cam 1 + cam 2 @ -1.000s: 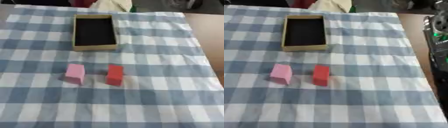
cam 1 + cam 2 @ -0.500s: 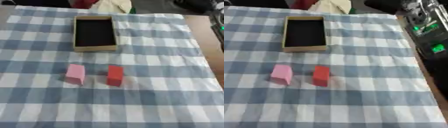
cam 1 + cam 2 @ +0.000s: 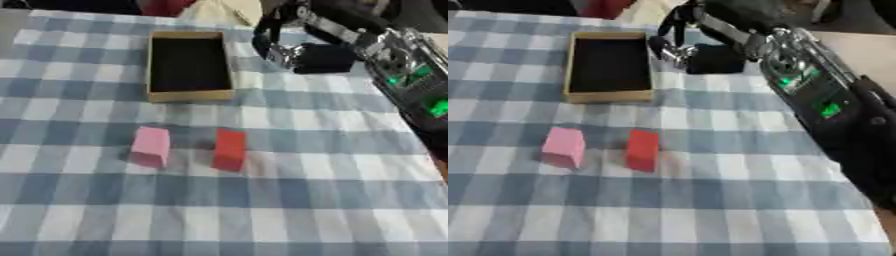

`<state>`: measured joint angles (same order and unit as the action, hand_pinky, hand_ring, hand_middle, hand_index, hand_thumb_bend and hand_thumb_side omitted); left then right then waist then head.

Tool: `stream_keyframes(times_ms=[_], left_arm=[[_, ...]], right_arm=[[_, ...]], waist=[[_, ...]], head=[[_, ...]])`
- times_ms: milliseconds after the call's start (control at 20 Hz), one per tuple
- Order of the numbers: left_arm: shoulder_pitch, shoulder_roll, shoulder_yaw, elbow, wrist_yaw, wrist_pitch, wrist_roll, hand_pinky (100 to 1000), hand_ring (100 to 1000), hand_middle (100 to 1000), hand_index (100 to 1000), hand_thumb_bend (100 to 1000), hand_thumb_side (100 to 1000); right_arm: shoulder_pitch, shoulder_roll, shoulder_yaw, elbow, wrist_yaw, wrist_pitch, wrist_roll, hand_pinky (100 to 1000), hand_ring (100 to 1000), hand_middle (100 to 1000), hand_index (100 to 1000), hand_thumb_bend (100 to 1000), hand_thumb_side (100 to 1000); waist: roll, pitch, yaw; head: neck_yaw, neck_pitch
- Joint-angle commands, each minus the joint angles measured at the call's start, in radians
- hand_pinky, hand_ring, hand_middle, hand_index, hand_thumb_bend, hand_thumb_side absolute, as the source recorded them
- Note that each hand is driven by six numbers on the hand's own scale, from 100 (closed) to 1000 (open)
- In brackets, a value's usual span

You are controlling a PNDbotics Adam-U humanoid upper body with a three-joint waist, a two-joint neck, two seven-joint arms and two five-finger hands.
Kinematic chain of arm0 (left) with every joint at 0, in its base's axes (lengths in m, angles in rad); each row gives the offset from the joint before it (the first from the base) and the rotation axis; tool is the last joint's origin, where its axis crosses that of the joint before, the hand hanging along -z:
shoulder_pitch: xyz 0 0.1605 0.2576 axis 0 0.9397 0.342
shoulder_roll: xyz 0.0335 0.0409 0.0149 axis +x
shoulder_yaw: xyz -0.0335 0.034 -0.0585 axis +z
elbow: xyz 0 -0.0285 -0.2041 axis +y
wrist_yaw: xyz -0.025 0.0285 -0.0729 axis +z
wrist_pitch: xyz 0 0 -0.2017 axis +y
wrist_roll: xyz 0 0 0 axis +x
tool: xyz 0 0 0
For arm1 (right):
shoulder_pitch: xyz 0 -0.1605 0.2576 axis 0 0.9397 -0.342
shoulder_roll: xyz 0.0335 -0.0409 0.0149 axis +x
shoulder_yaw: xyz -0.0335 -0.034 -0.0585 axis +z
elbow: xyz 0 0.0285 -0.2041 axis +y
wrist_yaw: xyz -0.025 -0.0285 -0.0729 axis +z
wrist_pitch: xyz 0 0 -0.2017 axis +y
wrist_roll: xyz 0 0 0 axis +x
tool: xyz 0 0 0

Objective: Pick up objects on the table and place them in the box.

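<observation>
right hand (image 3: pixel 677 50) | fingers curled, empty | red upright block (image 3: pixel 642 150) at its 6 o'clock | pink block (image 3: pixel 563 146) farther

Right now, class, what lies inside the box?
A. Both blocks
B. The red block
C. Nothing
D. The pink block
C: the box shows only its dark bare floor, while the pink block and the red block stand side by side on the checked cloth nearer the robot.
</observation>
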<state>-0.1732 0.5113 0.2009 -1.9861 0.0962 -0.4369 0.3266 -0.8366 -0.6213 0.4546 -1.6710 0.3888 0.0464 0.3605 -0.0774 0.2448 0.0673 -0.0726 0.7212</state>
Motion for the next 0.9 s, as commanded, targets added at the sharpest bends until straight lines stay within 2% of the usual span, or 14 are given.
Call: stream_keyframes(times_ms=[50, 300, 500, 550, 650, 800, 900], left_arm=[[-0.001, 0.030, 0.003, -0.014, 0.002, 0.001, -0.004, 765, 643, 641, 755, 100, 774], [0.000, 0.033, 0.002, -0.014, 0.002, 0.003, -0.005, 764, 643, 641, 754, 100, 775], [0.001, 0.034, 0.002, -0.014, 0.003, 0.003, -0.005, 765, 643, 641, 754, 100, 774], [0.001, 0.034, 0.002, -0.014, 0.003, 0.004, -0.005, 765, 643, 641, 754, 100, 774], [0.000, 0.033, 0.001, -0.014, 0.004, 0.004, -0.006, 765, 643, 641, 754, 100, 774], [0.000, 0.033, 0.001, -0.014, 0.006, 0.005, -0.007, 765, 644, 641, 754, 100, 774], [0.001, 0.033, 0.000, -0.014, 0.007, 0.005, -0.008, 765, 644, 641, 754, 100, 774]], right_arm=[[-0.023, -0.029, 0.010, -0.001, -0.014, -0.016, 0.028, 855, 826, 570, 806, 317, 875], [-0.031, -0.037, 0.032, 0.003, -0.041, -0.042, 0.082, 864, 835, 574, 796, 424, 783], [-0.033, -0.031, 0.042, 0.003, -0.066, -0.041, 0.115, 867, 831, 571, 780, 486, 631], [-0.034, -0.029, 0.046, 0.005, -0.073, -0.037, 0.127, 869, 834, 573, 774, 503, 538], [-0.037, -0.021, 0.057, 0.012, -0.087, -0.018, 0.150, 874, 837, 570, 769, 513, 457], [-0.037, -0.008, 0.070, 0.014, -0.106, 0.017, 0.176, 883, 844, 571, 769, 523, 367], [-0.035, 0.000, 0.078, 0.012, -0.109, 0.040, 0.194, 888, 849, 578, 770, 532, 340]], waist=[[0.002, -0.023, -0.003], [-0.002, -0.026, -0.006], [-0.003, -0.029, -0.006], [-0.003, -0.029, -0.005], [-0.004, -0.030, -0.005], [-0.005, -0.032, -0.004], [-0.005, -0.033, -0.004]], head=[[0.003, 0.009], [0.007, 0.014], [0.011, 0.017], [0.010, 0.017], [0.009, 0.019], [0.008, 0.021], [0.008, 0.024]])
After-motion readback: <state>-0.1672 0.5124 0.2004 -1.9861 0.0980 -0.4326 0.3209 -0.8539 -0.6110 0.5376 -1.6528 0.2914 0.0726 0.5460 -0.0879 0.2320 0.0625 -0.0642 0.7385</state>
